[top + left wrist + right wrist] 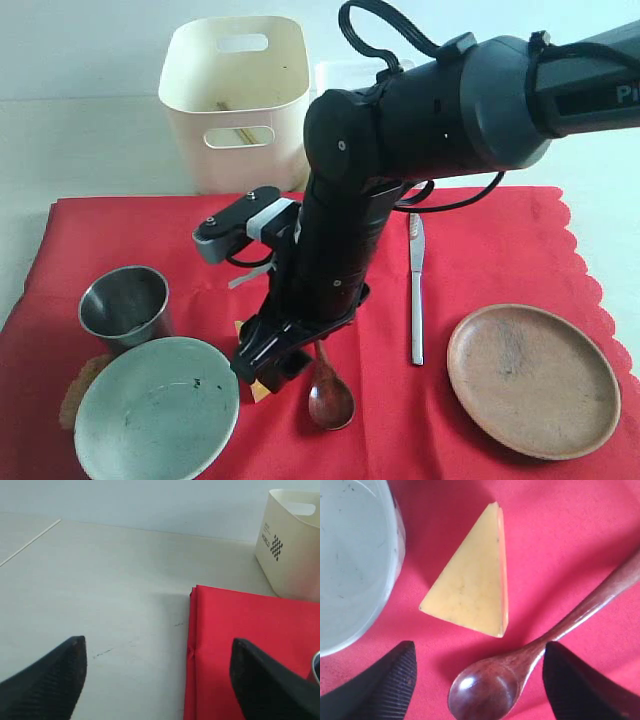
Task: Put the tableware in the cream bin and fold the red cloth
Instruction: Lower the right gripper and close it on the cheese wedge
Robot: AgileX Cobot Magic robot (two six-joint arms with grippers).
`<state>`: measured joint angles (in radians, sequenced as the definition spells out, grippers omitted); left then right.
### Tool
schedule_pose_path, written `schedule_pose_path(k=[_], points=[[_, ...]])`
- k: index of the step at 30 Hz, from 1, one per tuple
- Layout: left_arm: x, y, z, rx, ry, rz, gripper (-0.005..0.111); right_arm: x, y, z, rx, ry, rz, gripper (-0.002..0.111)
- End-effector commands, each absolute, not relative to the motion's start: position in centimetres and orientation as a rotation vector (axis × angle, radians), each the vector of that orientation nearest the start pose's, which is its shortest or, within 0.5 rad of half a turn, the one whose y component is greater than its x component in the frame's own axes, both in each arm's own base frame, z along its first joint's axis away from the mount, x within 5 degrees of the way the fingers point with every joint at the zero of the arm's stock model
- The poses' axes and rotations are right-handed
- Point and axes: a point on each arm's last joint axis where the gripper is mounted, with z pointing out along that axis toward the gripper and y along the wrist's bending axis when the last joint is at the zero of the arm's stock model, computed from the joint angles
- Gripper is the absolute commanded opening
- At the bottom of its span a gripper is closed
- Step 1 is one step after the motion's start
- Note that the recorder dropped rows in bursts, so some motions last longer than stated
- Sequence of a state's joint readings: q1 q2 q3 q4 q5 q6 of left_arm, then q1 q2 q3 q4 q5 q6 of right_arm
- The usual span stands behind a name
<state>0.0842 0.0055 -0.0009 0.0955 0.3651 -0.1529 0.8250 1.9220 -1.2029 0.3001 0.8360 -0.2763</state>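
The red cloth (480,250) lies spread on the table. On it are a steel cup (125,305), a pale speckled bowl (157,408), a dark wooden spoon (330,400), a silver knife (416,290) and a round brown plate (533,380). The cream bin (235,100) stands behind the cloth with a wooden stick (243,134) showing through its handle slot. My right gripper (268,365) reaches across the middle. It hangs open (477,680) low over a yellow cheese wedge, one finger on either side of the wedge, apart from it. My left gripper (157,680) is open over the cloth's edge (192,650), holding nothing.
The yellow cheese wedge (470,590) lies between the bowl (350,565) and the spoon, just below the right fingers. A brown flat piece (70,400) peeks out left of the bowl. A white object (345,75) stands to the right of the bin. The bin (292,545) is well away from the left gripper.
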Motion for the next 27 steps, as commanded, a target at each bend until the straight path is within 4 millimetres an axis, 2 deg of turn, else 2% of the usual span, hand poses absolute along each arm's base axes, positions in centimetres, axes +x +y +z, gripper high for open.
schedule_pose_path(k=[1,12,18,27], points=[[5.28,0.73,18.13,-0.161,1.83,0.038,0.075,22.98,27.96,15.69,-1.354,2.749,0.408,0.068],[5.28,0.73,18.13,-0.161,1.83,0.038,0.075,23.22,28.12,15.73,-1.339,2.72,0.412,0.068],[5.28,0.73,18.13,-0.161,1.83,0.038,0.075,23.42,28.24,15.75,-1.354,2.679,0.409,0.076],[5.28,0.73,18.13,-0.161,1.83,0.038,0.075,23.54,28.2,15.38,-1.398,2.658,0.383,0.076]])
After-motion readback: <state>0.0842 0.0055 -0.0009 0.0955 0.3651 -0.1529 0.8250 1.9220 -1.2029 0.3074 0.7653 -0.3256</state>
